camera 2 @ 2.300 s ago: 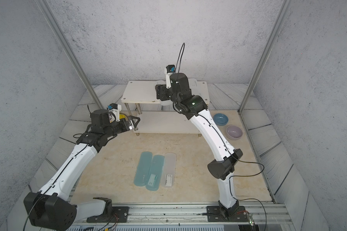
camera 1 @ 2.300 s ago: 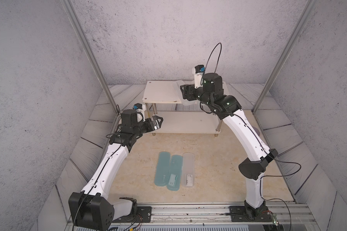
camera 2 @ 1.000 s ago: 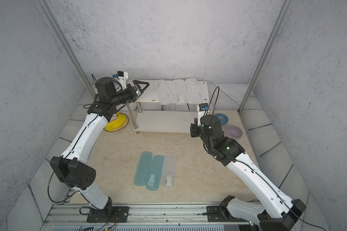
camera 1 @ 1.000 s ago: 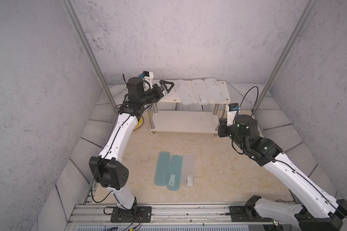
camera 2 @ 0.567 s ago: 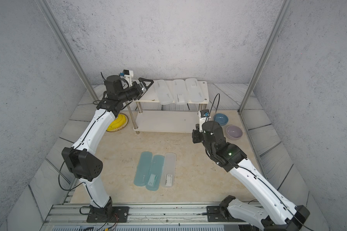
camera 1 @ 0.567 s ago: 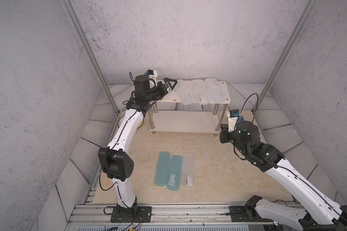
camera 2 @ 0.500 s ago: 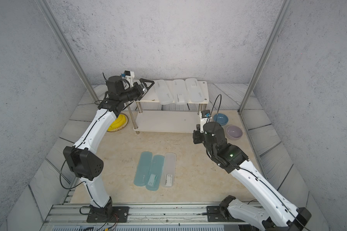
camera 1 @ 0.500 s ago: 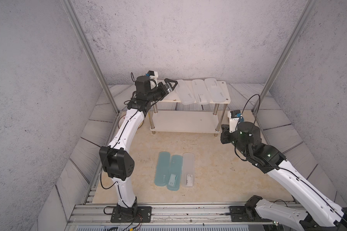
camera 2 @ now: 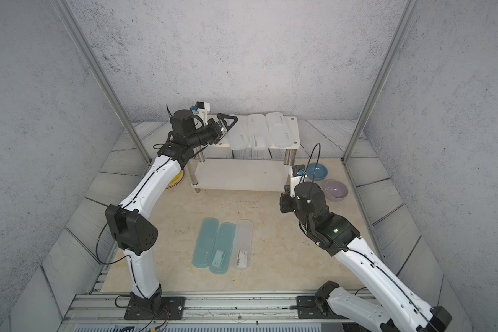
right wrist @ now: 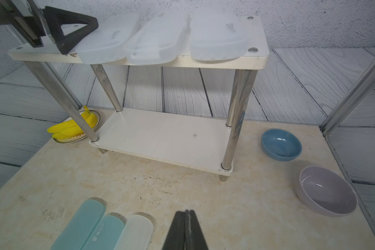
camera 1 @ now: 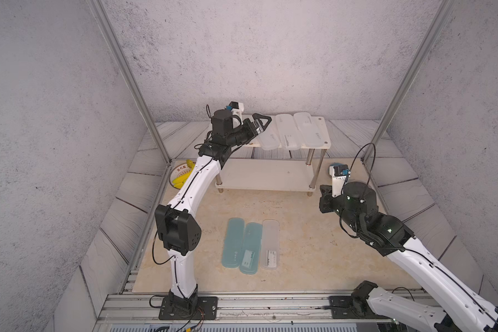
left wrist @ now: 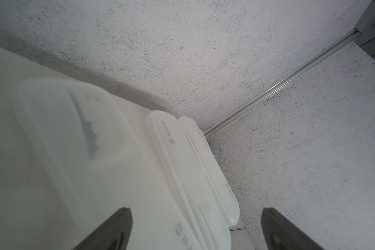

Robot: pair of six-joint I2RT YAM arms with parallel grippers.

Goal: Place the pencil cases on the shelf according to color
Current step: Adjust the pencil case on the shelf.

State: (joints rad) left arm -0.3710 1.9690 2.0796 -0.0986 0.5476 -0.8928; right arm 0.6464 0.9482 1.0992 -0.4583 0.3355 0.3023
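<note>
The shelf [camera 1: 325, 137] [right wrist: 160, 138] stands at the back, its lower board bare. Three frosted white pencil cases [camera 1: 286, 130] [camera 2: 256, 130] [right wrist: 154, 36] lie side by side on its top board. On the table lie two teal cases [camera 1: 233, 243] [camera 1: 250, 247] and one white case [camera 1: 270, 244], touching along their sides. My left gripper [camera 1: 263, 123] [camera 2: 229, 122] [left wrist: 196, 210] hovers open and empty over the top board's left part, beside the leftmost white case [left wrist: 74, 129]. My right gripper [right wrist: 186, 211] [camera 1: 325, 198] is shut on nothing, above the table right of the cases.
A blue bowl [camera 2: 316, 171] [right wrist: 280, 144] and a purple bowl [camera 2: 336, 189] [right wrist: 327, 190] sit right of the shelf. A plate with toy bananas [camera 1: 181, 175] [right wrist: 74, 127] lies at its left. Metal frame posts rise at the back corners.
The right arm has left the top board and drawn back over the table's right side. The left arm has swung up to the top board and crept right toward the white cases.
</note>
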